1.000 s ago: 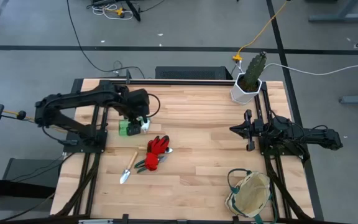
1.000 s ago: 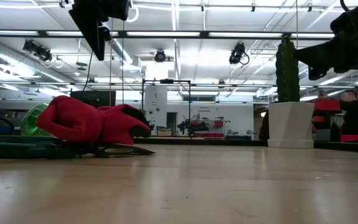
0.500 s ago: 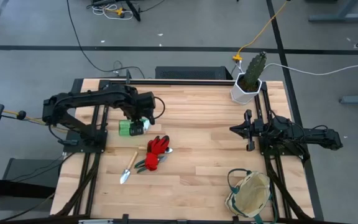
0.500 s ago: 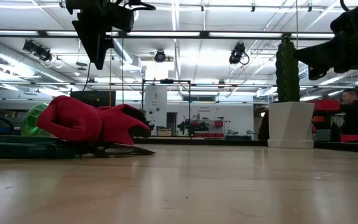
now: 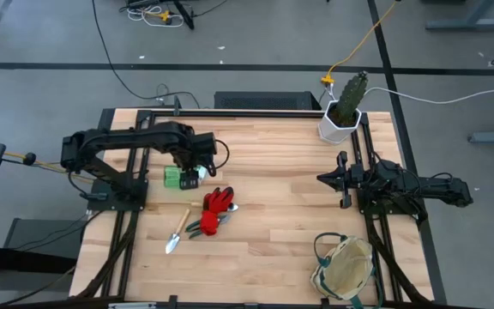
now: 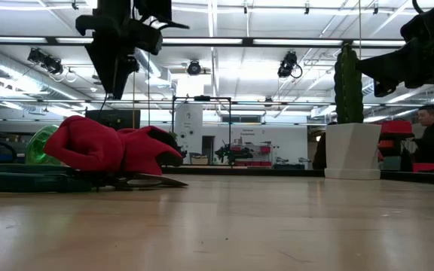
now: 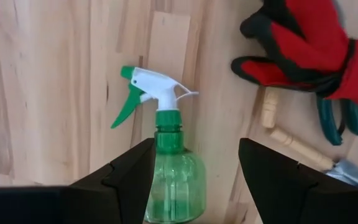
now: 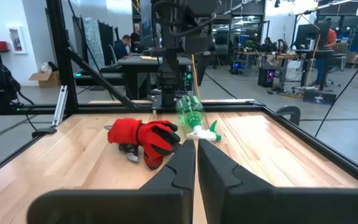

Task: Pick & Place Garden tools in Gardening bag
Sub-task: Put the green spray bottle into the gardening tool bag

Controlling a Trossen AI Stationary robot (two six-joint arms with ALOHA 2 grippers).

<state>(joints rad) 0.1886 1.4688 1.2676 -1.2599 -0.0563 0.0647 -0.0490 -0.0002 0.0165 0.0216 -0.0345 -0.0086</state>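
Note:
The green-and-white spray bottle [image 7: 166,155] lies on its side on the table's left half [image 5: 178,177]. My left gripper [image 7: 194,177] hangs open above it, pointing down, its fingers over either side of the green body and clear of it [image 6: 115,75]. Just right of the bottle, the red-and-black gloves [image 5: 218,204] lie on the dark-handled pruners [image 7: 337,118]. The wooden-handled trowel [image 5: 178,230] lies beside them. The beige gardening bag [image 5: 346,268] stands at the near right. My right gripper [image 5: 324,178] waits shut at the right, pointing level toward the left.
A cactus in a white pot [image 5: 340,120] stands at the far right corner. Bare wooden boards lie between the tools and the bag. Beyond the table, people sit at desks in the room.
My left gripper has sunk toward the spray bottle and shifted a little toward the table's right edge, still open. The bottle and the other tools have not moved.

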